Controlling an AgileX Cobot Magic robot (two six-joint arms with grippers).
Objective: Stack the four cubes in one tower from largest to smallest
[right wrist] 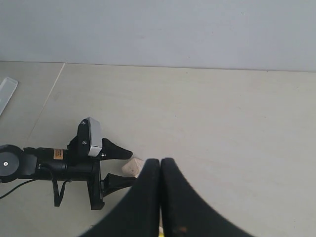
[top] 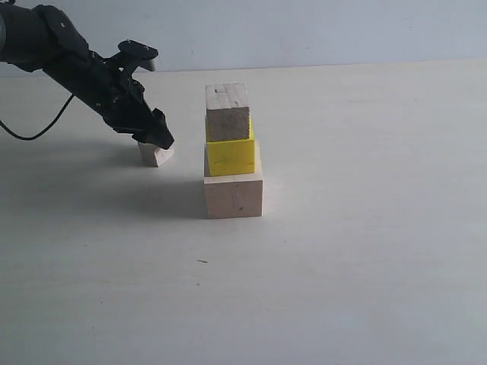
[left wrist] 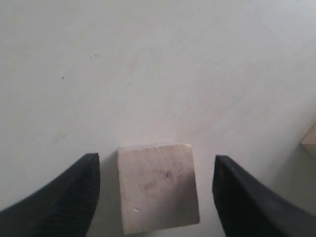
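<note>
Three cubes stand stacked mid-table: the pale largest cube, the yellow cube on it, and a raw wooden cube on top. The smallest wooden cube sits alone on the table to the left of the stack. My left gripper is lowered over it. In the left wrist view the small cube lies between the open fingers, with a gap on each side. My right gripper is shut and empty, looking down on the left gripper and the small cube. It is outside the exterior view.
The left arm reaches in from the top left, trailing a black cable. An edge of the stack shows beside the left gripper. A white object lies off to the left.
</note>
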